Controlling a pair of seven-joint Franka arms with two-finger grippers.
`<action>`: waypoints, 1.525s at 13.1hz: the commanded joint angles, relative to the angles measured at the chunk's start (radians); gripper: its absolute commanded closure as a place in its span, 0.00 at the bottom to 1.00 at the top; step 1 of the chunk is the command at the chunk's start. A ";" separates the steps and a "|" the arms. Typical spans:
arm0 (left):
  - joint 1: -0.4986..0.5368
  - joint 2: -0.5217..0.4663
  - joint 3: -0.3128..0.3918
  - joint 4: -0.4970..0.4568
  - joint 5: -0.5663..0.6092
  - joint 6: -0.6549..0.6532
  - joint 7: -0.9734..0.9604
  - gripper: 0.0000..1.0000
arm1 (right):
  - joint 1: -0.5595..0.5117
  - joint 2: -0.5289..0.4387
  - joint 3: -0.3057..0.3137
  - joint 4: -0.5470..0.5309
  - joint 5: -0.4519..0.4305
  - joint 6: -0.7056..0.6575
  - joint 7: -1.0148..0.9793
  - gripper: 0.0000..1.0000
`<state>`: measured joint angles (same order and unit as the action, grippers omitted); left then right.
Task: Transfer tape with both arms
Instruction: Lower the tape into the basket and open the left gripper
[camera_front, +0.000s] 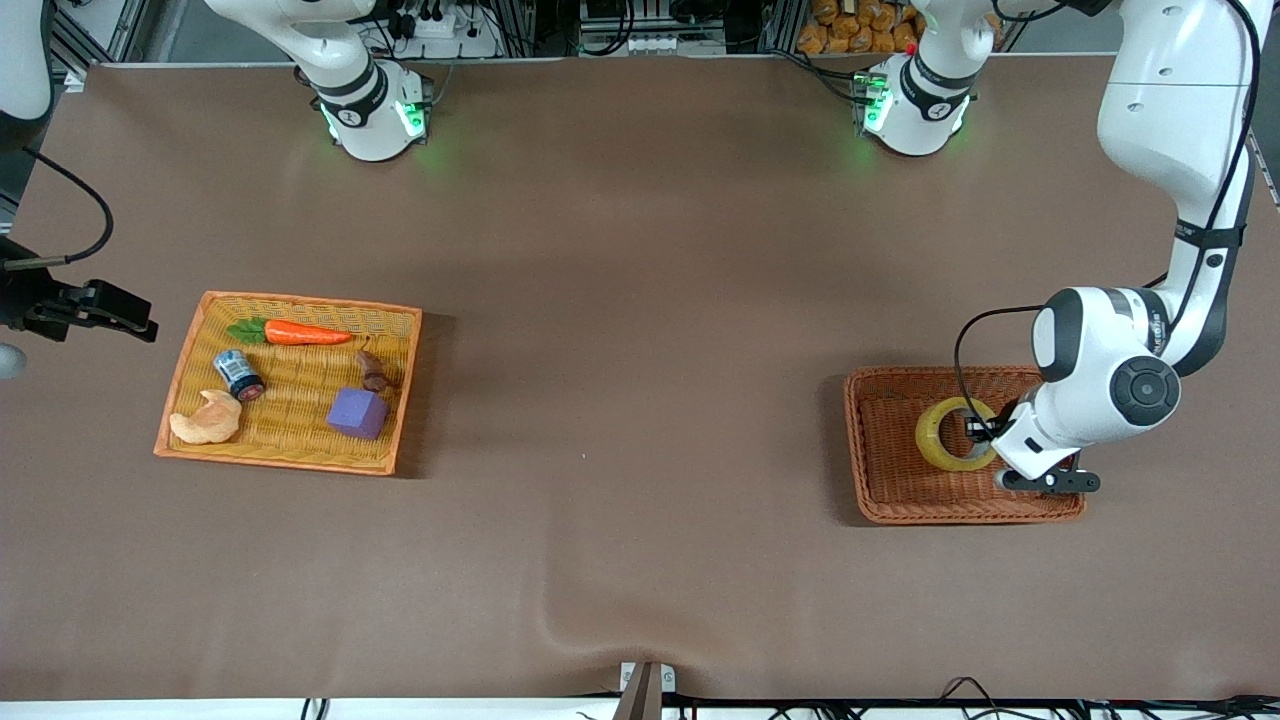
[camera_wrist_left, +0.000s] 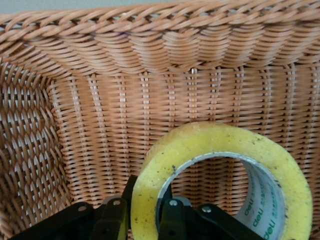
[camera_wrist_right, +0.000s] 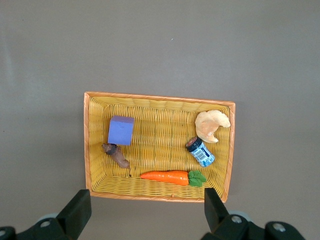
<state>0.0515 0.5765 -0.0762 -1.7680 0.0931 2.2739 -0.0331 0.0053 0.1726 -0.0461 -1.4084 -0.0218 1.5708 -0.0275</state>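
The translucent yellow tape (camera_front: 955, 434), ring-shaped, is pinched by the left gripper (camera_front: 978, 428) jaws; right gripper (camera_wrist_right: 145, 210) jaws spread.

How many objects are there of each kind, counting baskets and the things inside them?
Baskets: 2 (brown basket, yellow basket)
Tape: 1
Carrot: 1
Can: 1
Croissant: 1
Purple cube: 1
Small brown object: 1
Total: 8

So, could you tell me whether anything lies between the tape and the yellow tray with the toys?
Nothing visible does. The left gripper is shut on the tape in the brown basket; bare tabletop runs to the yellow tray, where the open right gripper waits above.
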 joint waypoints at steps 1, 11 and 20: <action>0.001 0.029 -0.002 0.036 -0.006 0.024 -0.005 1.00 | -0.004 -0.025 0.000 0.012 -0.018 -0.012 0.008 0.00; 0.001 -0.104 -0.049 0.038 -0.018 0.009 -0.045 0.00 | 0.013 -0.036 0.002 0.016 -0.010 0.008 0.074 0.00; -0.054 -0.392 -0.084 -0.077 -0.021 -0.146 -0.136 0.00 | -0.027 -0.027 -0.001 0.023 -0.016 -0.069 0.011 0.00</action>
<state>0.0393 0.2956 -0.2030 -1.7518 0.0900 2.1327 -0.1713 0.0074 0.1466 -0.0560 -1.3972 -0.0230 1.5123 0.0019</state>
